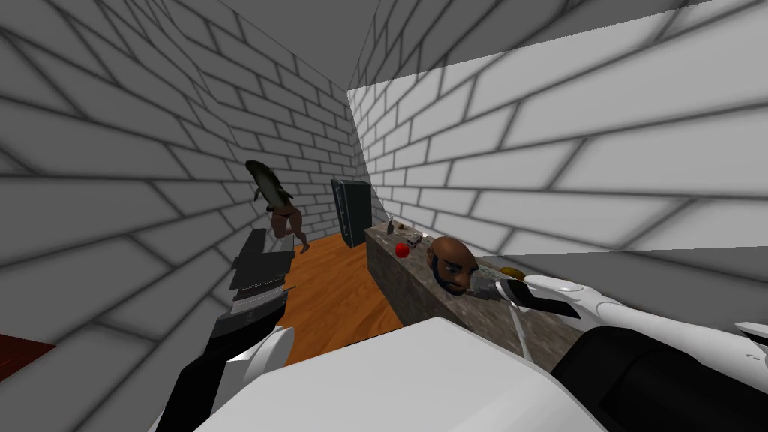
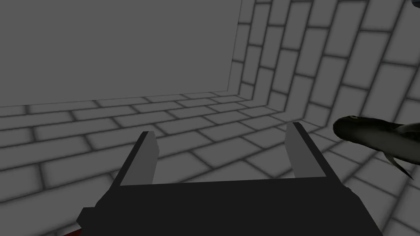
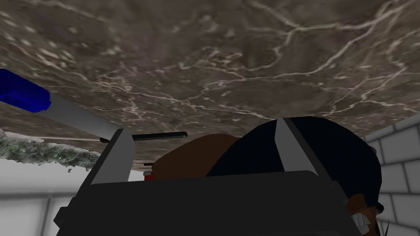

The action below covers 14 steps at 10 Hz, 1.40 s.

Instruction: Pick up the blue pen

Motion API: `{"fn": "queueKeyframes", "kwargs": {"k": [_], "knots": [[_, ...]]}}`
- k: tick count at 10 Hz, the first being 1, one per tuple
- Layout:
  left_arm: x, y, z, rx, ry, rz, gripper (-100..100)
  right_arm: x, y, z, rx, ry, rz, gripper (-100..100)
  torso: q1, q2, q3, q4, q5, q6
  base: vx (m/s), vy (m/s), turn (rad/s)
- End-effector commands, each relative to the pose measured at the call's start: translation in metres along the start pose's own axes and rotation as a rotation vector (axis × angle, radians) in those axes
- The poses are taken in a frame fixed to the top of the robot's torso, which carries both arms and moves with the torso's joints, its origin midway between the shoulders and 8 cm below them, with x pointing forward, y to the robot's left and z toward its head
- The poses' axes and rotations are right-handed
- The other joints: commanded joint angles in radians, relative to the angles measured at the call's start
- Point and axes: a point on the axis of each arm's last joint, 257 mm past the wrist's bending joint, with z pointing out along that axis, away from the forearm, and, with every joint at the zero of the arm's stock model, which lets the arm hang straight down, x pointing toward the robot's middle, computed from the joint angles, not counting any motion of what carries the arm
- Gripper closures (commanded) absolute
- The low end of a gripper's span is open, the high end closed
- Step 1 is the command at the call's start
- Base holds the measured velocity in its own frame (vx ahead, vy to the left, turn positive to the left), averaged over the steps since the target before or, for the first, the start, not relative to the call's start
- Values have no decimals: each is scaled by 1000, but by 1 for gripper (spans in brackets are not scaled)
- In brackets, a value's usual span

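A: Where is the blue pen point(image 3: 61, 108) found?

B: It is seen in the right wrist view, laid flat on the dark, veined stone counter point(image 1: 405, 292). A blue cap is carried at 1 end. A light grey barrel runs from it toward the right gripper point(image 3: 201, 125) and is cut off behind the outer side of 1 finger. The pen lies outside the gap between the 2 fingers.

A: How are that gripper's jaws set?

B: They are held wide apart and nothing is gripped. A thin black rod point(image 3: 143, 135) is seen reaching into the gap from the same finger. Whether it belongs to the pen cannot be told.

A: What else is noted near that hand?

B: A brown, bald model head point(image 1: 452, 264) with a dark beard is set on the counter just beside the gripper. In the wrist view it is seen low between the fingers and around the other finger. A red apple point(image 1: 402, 250) is placed farther along the counter. A dark cabinet point(image 1: 350, 212) is stood at the far end, on the wooden floor point(image 1: 330, 300).

A: And the left arm?

B: The left gripper point(image 2: 221, 129) is raised at the robot's left, well apart from the counter, before a grey brick wall point(image 1: 112, 187). Its jaws are likewise held wide open and empty. A dark fish point(image 2: 377, 139) is seen off to 1 side of it.
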Motion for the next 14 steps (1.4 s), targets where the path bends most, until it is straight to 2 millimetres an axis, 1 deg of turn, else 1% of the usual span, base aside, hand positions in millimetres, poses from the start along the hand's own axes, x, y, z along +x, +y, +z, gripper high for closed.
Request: {"fn": "queueKeyframes", "kwargs": {"k": [1, 2, 4, 5, 6, 7, 8, 9, 10, 11, 12, 13, 14], "knots": [[0, 0, 0, 0, 0, 0, 0, 12, -15, -13, 33, 53, -12, -100, 0, 0, 0, 0, 0, 0, 18, -21, 124], [0, 0, 0, 0, 0, 0, 0, 24, -26, -23, 56, 92, -16, -100, 1, 1, 0, 0, 0, -1, 24, -36, 279], [0, 0, 0, 0, 0, 0, 0, 45, -41, -39, 90, 157, -17, -100, -1, 0, 0, 0, 0, -1, 38, -66, 224], [0, 0, 0, 0, 0, 0, 0, 62, -48, -49, 109, 201, -12, -100, -2, -1, 0, 0, -1, -1, 45, -108, 247], [0, 0, 0, 0, 0, 0, 0, 53, -42, -40, 94, 175, -16, -100, -4, -1, -1, 0, -1, -1, 18, -58, 60], [0, 0, 0, 0, 0, 0, 0, 54, -44, -41, 99, 179, -15, 0, -2, 0, 0, 0, -1, 0, 4, -10, -7], [0, 0, 0, 0, 0, 0, 0, 64, -40, -36, 105, 179, -7, -100, 1, 1, 1, 0, 0, 0, 23, -7, 86], [0, 0, 0, 0, 0, 0, 0, 70, -38, -33, 109, 180, -2, -100, 2, 1, 0, 0, 0, 0, 35, -20, 89], [0, 0, 0, 0, 0, 0, 0, 65, -38, -34, 104, 179, -4, -100, 1, 0, 0, 0, 0, 0, 15, -12, 16], [0, 0, 0, 0, 0, 0, 0, 66, -38, -34, 106, 179, -4, 100, 2, 1, 0, 0, 0, 0, 0, 0, 0], [0, 0, 0, 0, 0, 0, 0, 66, -38, -34, 106, 179, -4, 100, 3, 2, 1, 0, 0, 0, 5, -13, -3], [0, 0, 0, 0, 0, 0, 0, 63, -42, -36, 115, 178, -8, 100, 3, 2, 1, -1, -4, 0, 0, 0, 0], [0, 0, 0, 0, 0, 0, 0, 63, -42, -35, 112, 177, -8, 100, -1, 1, 0, -1, -6, 0, 0, 0, 0]]}}
